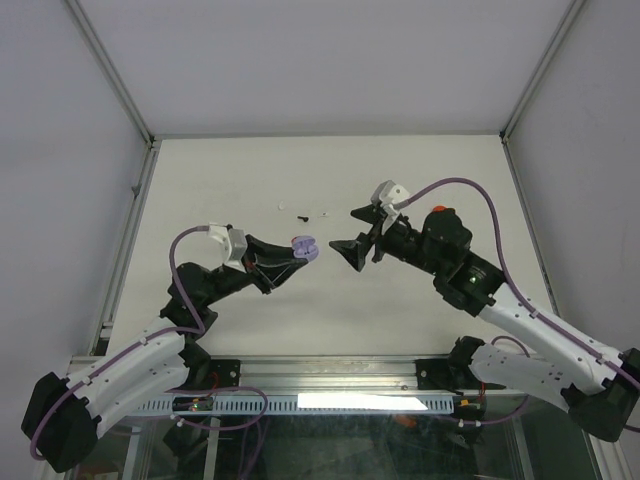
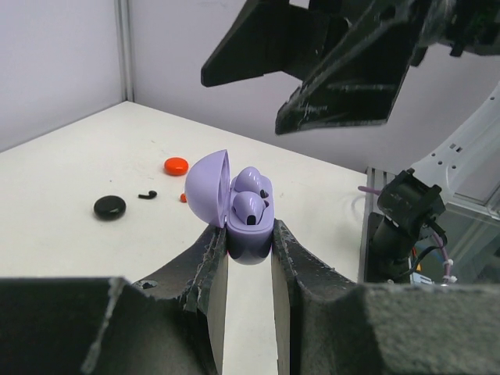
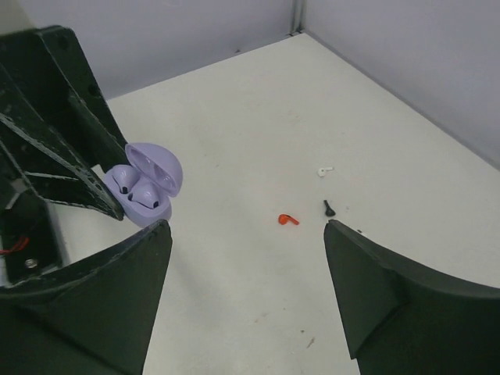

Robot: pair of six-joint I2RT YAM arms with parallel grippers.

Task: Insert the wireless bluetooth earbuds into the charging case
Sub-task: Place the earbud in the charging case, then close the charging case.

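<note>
Left gripper [image 1: 292, 257] is clamped on the base of the lavender charging case [image 2: 250, 248], whose lid is hinged open. Two lavender earbuds [image 2: 250, 205] sit side by side in its wells. Right gripper [image 3: 246, 228] is spread wide, empty, near the case. Lying loose on the table [image 3: 234, 117], apart from the case: red earbud [image 3: 288, 219], black earbud [image 3: 329, 207], white earbud [image 3: 324, 169].

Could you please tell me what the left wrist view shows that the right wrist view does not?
Only the left wrist view shows the black round case and the red round case. Only the right wrist view shows the white earbud. Both show the open lavender case with two lavender earbuds seated inside, clamped by the left gripper, plus a loose black earbud.
</note>
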